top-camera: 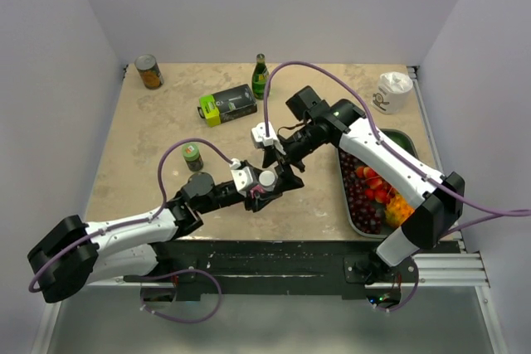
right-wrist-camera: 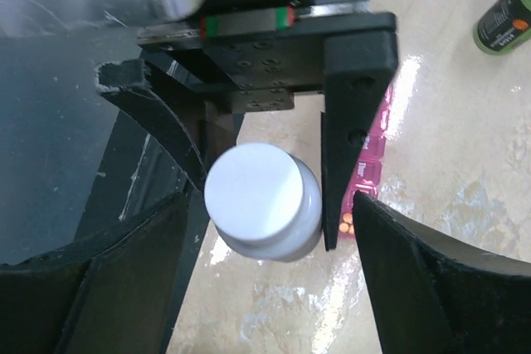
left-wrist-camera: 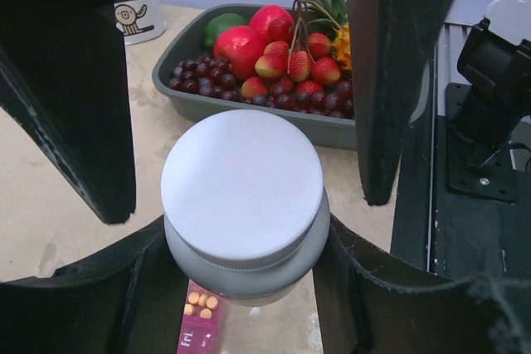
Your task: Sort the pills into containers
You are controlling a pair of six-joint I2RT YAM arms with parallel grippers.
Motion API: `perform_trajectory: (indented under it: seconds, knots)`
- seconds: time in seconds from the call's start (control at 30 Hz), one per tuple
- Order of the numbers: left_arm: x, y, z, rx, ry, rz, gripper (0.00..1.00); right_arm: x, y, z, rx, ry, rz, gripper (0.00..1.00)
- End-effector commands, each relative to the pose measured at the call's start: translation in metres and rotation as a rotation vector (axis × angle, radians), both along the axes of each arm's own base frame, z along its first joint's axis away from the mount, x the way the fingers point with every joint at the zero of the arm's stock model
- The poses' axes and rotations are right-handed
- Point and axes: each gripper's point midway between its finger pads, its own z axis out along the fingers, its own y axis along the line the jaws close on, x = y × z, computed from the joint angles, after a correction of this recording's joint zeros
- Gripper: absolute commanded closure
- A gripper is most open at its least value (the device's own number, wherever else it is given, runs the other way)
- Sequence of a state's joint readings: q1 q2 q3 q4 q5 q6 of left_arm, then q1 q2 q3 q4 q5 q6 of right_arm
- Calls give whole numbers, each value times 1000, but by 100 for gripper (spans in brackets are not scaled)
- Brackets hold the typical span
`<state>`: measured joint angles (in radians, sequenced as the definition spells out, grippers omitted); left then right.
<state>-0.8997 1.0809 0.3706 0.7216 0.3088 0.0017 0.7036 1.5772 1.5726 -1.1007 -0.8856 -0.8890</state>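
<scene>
Your left gripper [left-wrist-camera: 245, 242] is clamped on the bottle [left-wrist-camera: 241, 184], holding it cap-up over the organiser [right-wrist-camera: 375, 151], likely so pills can drop straight in once it is opened. Your right gripper [right-wrist-camera: 270, 221] stands released, with 1 finger on each side of the white cap and neither touching it, probably ready to twist it. The organiser lies on the table [top-camera: 166, 130], with 1 compartment showing orange pills [left-wrist-camera: 202, 303]. The cap is blank. Print on the organiser and the green bottle [right-wrist-camera: 506, 14] is unreadable. The cup [left-wrist-camera: 137, 18] bears a cartoon mark.
</scene>
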Motion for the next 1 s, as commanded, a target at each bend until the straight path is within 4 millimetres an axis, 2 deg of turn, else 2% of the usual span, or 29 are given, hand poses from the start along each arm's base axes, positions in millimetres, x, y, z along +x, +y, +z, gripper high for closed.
perform_trajectory:
  seconds: [0.0, 0.1, 0.23, 0.27, 0.33, 0.37, 0.43, 0.5, 0.53, 0.6, 0.63, 0.7, 0.73, 0.8, 0.83, 0.9, 0.93, 0.97]
  knots:
    - [-2, -10, 34, -84, -26, -59, 100, -8, 8, 15, 51, -1, 40, 21]
    - [-1, -11, 31, -76, -12, -65, 100, -9, 11, 16, 52, 3, 38, 26]
    - [0, -11, 31, -75, 0, -67, 100, -7, 14, 10, 39, 11, 25, 44]
    - [0, -12, 30, -73, 3, -67, 100, -6, 14, 9, 33, 12, 19, 59]
    - [2, -10, 30, -71, 9, -60, 100, -5, 15, 9, 26, 25, 3, 69]
    - [3, -9, 29, -71, 13, -52, 100, -6, 16, 10, 32, 38, 4, 80]
    - [8, -6, 27, -70, 26, -17, 97, -5, 18, 14, 45, 48, -20, 87]
    - [9, -1, 32, -83, 21, 1, 85, -6, 17, 9, 43, 66, -42, 90]
    - [10, 1, 32, -87, 27, 11, 70, 0, 18, 13, 68, 49, -59, 91]
    - [11, 6, 38, -103, 25, 22, 54, 2, 15, 11, 74, 67, -84, 92]
    - [11, 8, 37, -106, 32, 28, 39, 10, 12, 12, 84, 67, -107, 92]
    - [13, 13, 40, -111, 32, 43, 23, 18, 7, 17, 101, 73, -129, 93]
    - [13, 14, 40, -112, 33, 49, 8, 27, 1, 21, 120, 77, -154, 93]
    - [15, 20, 42, -107, 25, 70, 1, 39, -6, 24, 141, 92, -194, 93]
    - [17, 22, 45, -107, 20, 83, 1, 57, -16, 26, 157, 66, -248, 93]
    - [19, 27, 51, -90, 4, 108, 1, 75, -31, 21, 165, 70, -346, 93]
    - [22, 34, 58, -94, -12, 142, 1, 108, -47, 23, 192, 5, -445, 93]
    - [24, 38, 50, -47, 5, 161, 1, 119, -59, 16, 186, 21, -531, 93]
